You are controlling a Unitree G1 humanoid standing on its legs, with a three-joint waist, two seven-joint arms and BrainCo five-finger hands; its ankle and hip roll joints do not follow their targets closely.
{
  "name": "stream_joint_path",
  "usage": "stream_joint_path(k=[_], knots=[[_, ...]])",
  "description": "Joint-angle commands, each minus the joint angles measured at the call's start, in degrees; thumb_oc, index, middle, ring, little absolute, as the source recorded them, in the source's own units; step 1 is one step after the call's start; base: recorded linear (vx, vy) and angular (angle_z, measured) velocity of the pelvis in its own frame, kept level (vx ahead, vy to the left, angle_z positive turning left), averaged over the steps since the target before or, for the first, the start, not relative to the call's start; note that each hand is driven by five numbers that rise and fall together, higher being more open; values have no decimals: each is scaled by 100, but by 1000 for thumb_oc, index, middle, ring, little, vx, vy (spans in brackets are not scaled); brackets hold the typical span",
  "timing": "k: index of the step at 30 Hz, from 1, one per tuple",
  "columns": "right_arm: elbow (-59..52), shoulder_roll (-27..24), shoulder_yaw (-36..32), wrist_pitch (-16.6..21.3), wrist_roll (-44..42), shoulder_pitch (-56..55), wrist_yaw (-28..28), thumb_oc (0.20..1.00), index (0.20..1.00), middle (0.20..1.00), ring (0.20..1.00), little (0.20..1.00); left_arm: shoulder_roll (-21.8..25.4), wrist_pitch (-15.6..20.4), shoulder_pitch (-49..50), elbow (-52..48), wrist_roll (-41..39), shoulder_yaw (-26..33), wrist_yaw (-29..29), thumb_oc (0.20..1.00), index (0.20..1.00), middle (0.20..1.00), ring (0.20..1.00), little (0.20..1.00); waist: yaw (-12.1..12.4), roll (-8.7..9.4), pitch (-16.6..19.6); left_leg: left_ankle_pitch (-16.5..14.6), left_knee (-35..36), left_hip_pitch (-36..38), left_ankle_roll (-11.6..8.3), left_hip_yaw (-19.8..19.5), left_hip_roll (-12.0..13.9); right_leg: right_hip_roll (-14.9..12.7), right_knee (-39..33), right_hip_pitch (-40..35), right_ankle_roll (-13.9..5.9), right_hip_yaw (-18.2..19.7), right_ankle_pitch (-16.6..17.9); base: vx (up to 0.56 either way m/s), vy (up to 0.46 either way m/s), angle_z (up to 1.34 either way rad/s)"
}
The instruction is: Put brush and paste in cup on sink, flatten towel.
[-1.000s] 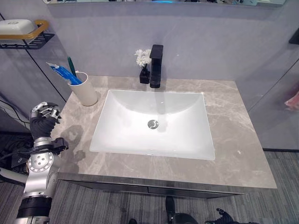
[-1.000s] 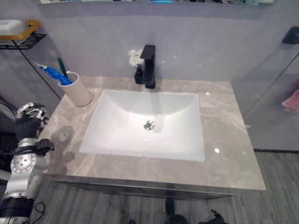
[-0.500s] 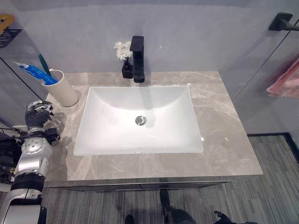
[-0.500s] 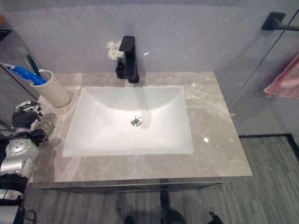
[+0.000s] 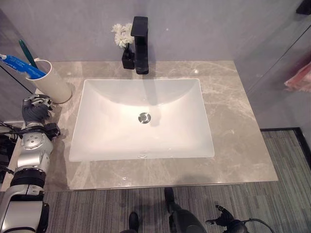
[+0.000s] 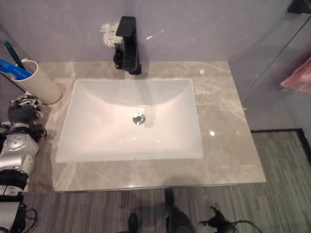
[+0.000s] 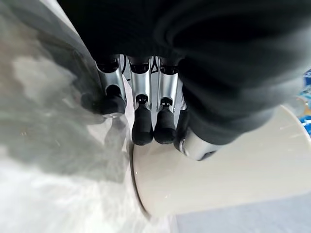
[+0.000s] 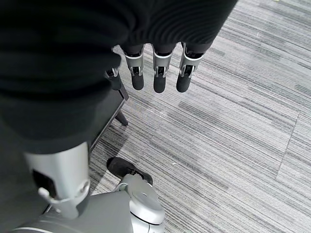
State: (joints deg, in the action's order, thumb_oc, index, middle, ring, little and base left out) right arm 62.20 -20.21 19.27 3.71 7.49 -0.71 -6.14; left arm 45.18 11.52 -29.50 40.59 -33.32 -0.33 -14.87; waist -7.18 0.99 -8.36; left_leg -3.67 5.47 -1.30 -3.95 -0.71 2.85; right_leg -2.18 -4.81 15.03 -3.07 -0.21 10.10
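- A cream cup [image 5: 50, 81] stands at the back left corner of the grey marbled counter [image 5: 233, 121], just left of the white sink basin [image 5: 141, 121].
- Inside the cup, a blue tube of paste [image 5: 17, 65] leans out to the left, and a green-handled brush [image 5: 26, 52] rises beside it; both poke above the rim.
- The robot's left hand [image 5: 34, 108] hovers over the counter's left edge, just in front of the cup and on the near side of it.
- In the left wrist view, the left hand's [image 7: 146, 102] dark-tipped fingers [image 7: 142, 127] are curled inward and grip nothing; the cup's [image 7: 218, 179] cream wall shows close past the tips, though whether they touch it cannot be told.
- The right hand [image 8: 155, 63] hangs low beside the robot over grey striped carpet [image 8: 233, 145]; in the right wrist view its fingers [image 8: 160, 77] are bent loosely downward and hold nothing.
- A black tap [image 5: 140, 43] stands at the middle of the basin's back edge, with a small black vase of white flowers [image 5: 121, 39] just to its left, against the grey wall [image 5: 204, 24].
- The round metal drain [image 5: 144, 117] sits at the centre of the basin.
- A pink towel [image 5: 299, 77] hangs at the far right, against the grey wall, well apart from the counter; its edge looks gathered, though little of it is in view.
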Motion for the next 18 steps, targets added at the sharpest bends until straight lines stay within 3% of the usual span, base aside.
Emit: stream_joint_path(k=[1,18], knots=[[164,-81,206,31,-201,196,-71,1000,1000,1000,1000,1000,318,45,-387,431,5,-94,-77,200,200,200,200,200,-67,49,-40,-305,-47,476,331,255,-402,-104,612,747,-415,251,210,0,0,0],[41,-95,312,128,-452,222,-133,1000,1000,1000,1000,1000,249,36,-1330,1014,204,-651,-295,200,200,200,200,200,-227,25,-99,-295,-47,306,262,267,-352,-54,573,969,-394,279,232,2,0,0]])
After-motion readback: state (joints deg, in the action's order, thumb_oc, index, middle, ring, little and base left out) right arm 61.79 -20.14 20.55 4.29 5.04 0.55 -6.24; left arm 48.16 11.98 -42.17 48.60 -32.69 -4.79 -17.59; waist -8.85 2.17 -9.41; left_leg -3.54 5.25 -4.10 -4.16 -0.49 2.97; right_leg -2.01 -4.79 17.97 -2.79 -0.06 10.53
